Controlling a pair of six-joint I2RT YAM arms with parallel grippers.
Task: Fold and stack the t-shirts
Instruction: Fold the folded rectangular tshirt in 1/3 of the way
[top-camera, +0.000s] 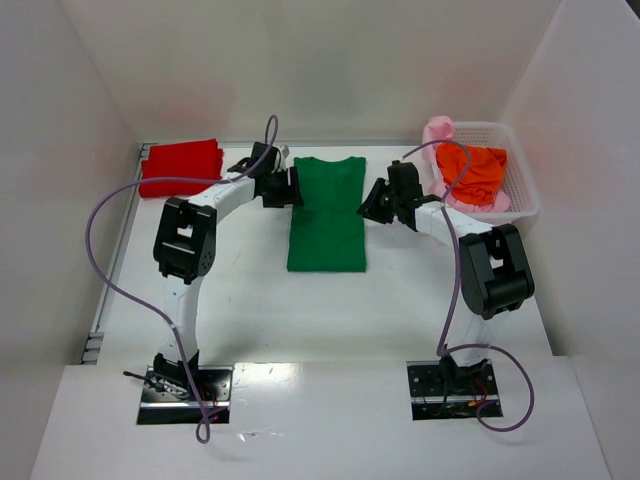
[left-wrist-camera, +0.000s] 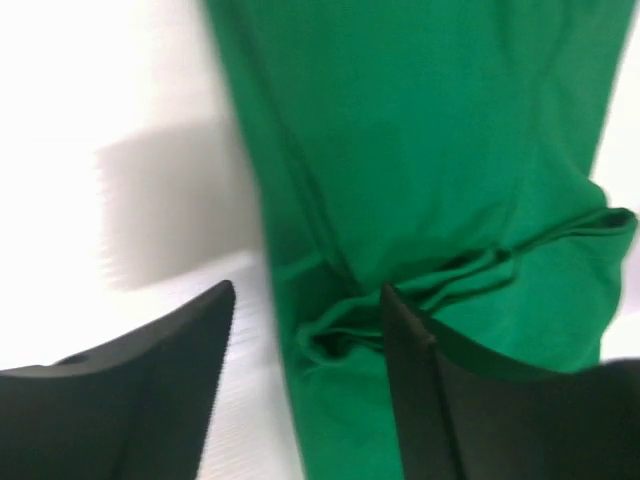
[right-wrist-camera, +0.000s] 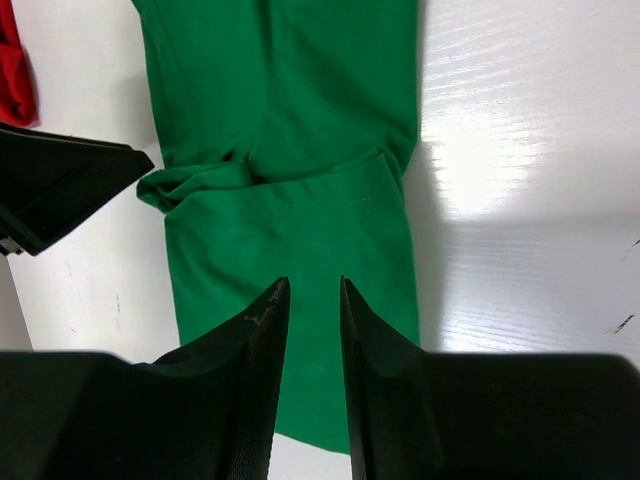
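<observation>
1. Reaching both my arms in toward the dark green t-shirt (top-camera: 327, 215): elbows raised, forearms angled inward from each side.
2. Left tool (top-camera: 290, 188) sits at the shirt's left edge, near the collar end. Wrist view: fingers apart, one over bare tabletop (top-camera: 250, 300), the other over the bunched sleeve fold; nothing clamped.
3. Right tool (top-camera: 372, 203) is at the shirt's right edge, roughly opposite the left one. Wrist view: fingers nearly together with a narrow slit between them, pointing down over the cloth; no fabric in the slit that I can see.
4. Green shirt lies flat mid-tabletop as a long strip, sleeves tucked in, collar at the far end.
5. Red t-shirt (top-camera: 182, 167) is folded at the far left corner, well apart from my left tool.
6. Orange t-shirt (top-camera: 472, 170) is crumpled in the white basket (top-camera: 525, 190) at far right, on top of the pale pink t-shirt (top-camera: 438, 130), which spills over the rim.
</observation>
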